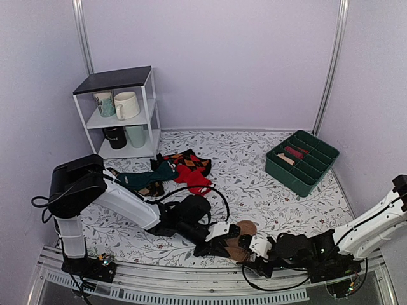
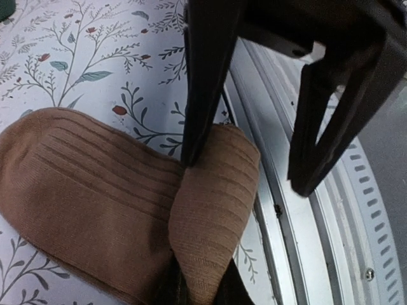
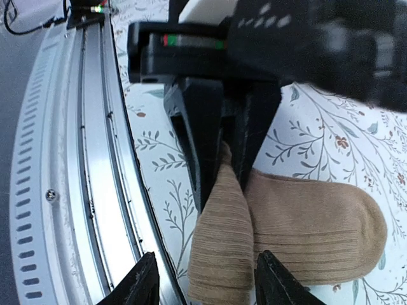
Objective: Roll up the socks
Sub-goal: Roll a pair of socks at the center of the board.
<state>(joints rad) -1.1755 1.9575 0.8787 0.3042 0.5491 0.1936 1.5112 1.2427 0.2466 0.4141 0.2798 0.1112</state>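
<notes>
The tan-brown socks lie near the table's front edge, between the two arms. In the left wrist view the socks spread flat to the left, and a raised fold runs down to my left gripper, which is shut on that fold. The right wrist view shows the same pinch from the other side: the left gripper clamps the top of the fold of the socks. My right gripper stands open, a finger on either side of the fold's lower end, touching nothing I can see.
A metal rail runs along the near edge, right beside the socks. A pile of red, teal and argyle socks lies behind. A green divided bin sits at the back right, a white shelf with mugs at the back left.
</notes>
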